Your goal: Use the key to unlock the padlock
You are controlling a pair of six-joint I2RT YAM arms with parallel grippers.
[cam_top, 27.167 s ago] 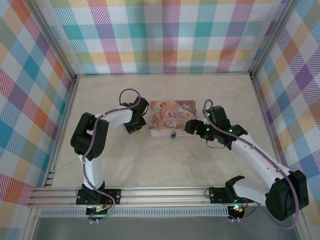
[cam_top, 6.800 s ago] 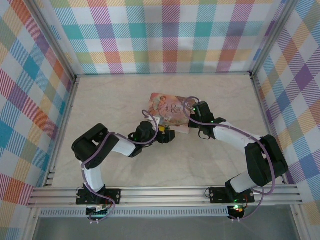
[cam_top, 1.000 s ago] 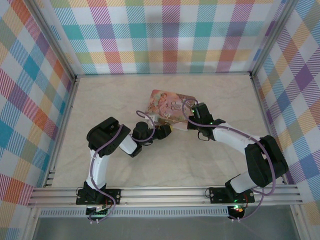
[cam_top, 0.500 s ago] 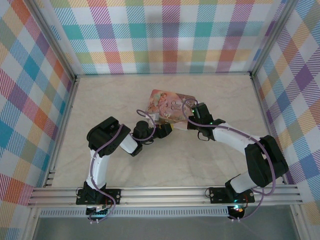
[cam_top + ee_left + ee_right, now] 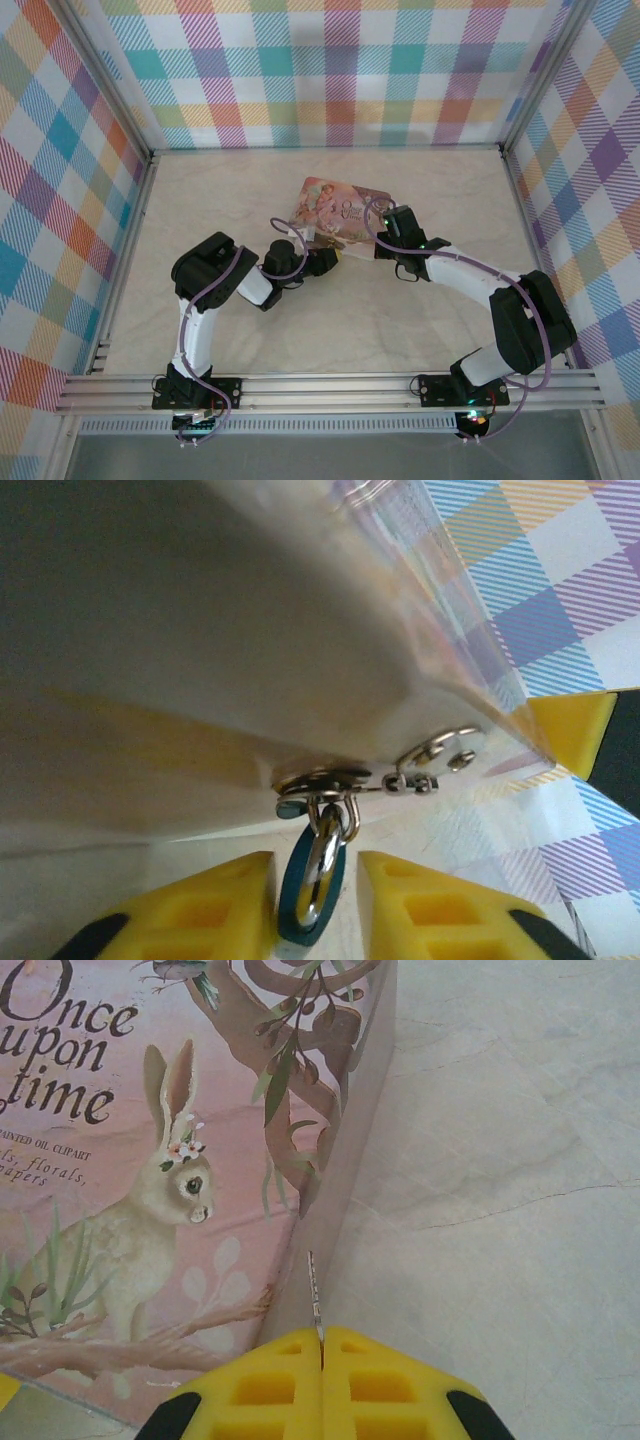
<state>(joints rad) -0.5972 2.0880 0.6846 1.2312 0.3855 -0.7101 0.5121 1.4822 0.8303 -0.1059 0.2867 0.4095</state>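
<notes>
The padlock (image 5: 290,905), blue-bodied with a chrome shackle, hangs from the metal hasp (image 5: 320,778) on the front of the pink tin (image 5: 200,630). My left gripper (image 5: 316,858) is open with the padlock between its yellow fingers. The left finger touches it and a thin gap shows on the right. In the top view the left gripper (image 5: 335,258) is at the tin's near edge. My right gripper (image 5: 322,1335) is shut on the key (image 5: 315,1295), whose thin silvery blade sticks out forward along the tin's right side (image 5: 345,1160). The right gripper (image 5: 380,240) is at the tin's right near corner.
The pink tin (image 5: 345,212) with the rabbit picture lies skewed mid-table. Pale marble tabletop (image 5: 330,330) spreads around it. Plaid walls (image 5: 340,70) and aluminium rails (image 5: 130,260) close off the back and both sides.
My left wrist has crept slightly left and toward the tin's near edge. The right arm and the tin have hardly moved.
</notes>
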